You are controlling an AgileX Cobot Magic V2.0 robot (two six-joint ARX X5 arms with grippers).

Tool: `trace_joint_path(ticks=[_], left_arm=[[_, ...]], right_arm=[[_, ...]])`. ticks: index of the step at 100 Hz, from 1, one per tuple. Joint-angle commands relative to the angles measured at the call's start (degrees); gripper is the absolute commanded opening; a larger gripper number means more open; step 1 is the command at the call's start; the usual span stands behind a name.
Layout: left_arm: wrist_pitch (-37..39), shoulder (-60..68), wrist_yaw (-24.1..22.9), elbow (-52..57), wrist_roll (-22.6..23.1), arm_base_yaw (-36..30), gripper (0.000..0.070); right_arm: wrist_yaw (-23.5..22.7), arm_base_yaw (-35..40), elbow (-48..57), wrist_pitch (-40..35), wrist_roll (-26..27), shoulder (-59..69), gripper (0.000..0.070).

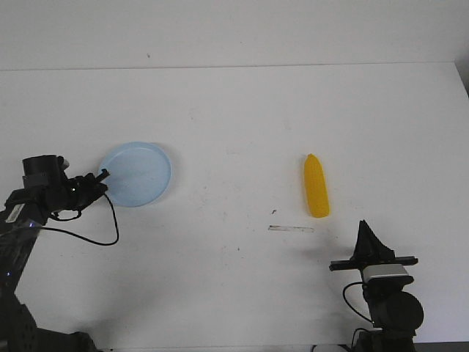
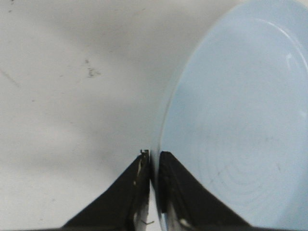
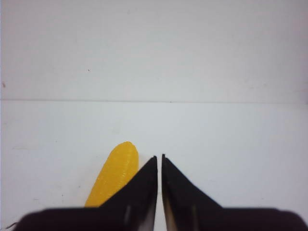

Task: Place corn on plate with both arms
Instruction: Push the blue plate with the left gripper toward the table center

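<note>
Two black arms are seen working over a white desk (image 1: 234,132), one at each lower corner of the front view. At far left, the left end effector (image 1: 101,177) is clamped onto the near-left rim of the pale blue plate (image 1: 139,172); in the left wrist view its fingers (image 2: 139,185) are pressed nearly together with only the thin rim of the plate (image 2: 240,120) pinched between them. The plate is shown lying on the left part of the desk, its shallow bowl bare. A black cable (image 1: 95,238) is looped below the left arm.

Toward the middle, a few small dark specks are scattered on the desk surface, and a short thin strip (image 1: 291,229) is seen lying flat just left of and below the corn.

Right of centre, the yellow corn (image 1: 316,187) is laid on the desk, well apart from the plate, with its tapered tip pointing away from the robot. At lower right, the right end effector (image 1: 364,233) is held near the corn's blunt end without touching it. In the right wrist view its fingers (image 3: 144,185) are closed almost tip to tip with nothing between them, and the corn (image 3: 113,178) is visible just beside them.
</note>
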Motion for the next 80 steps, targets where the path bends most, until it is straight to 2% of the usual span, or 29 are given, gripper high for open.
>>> trace_joint_path(ticks=[1,44,66,80], left_arm=[[0.00,0.00,0.37,0.72,-0.55,-1.73,0.0001],[0.74,2.84,-0.44,0.72,-1.84,-25.33,0.0001],[2.25,6.19,-1.20,0.72,-3.13,-31.93,0.0001],[2.93,6.88,-4.94,0.72,-3.37,-32.85,0.0001]], right_arm=[[0.09,0.09,-0.07,0.57,0.15,-0.07,0.0015],[0.09,0.09,-0.07,0.57,0.15,-0.07,0.0015],[0.09,0.09,-0.07,0.57,0.15,-0.07,0.0015],[0.09,0.09,-0.07,0.57,0.15,-0.07,0.0015]])
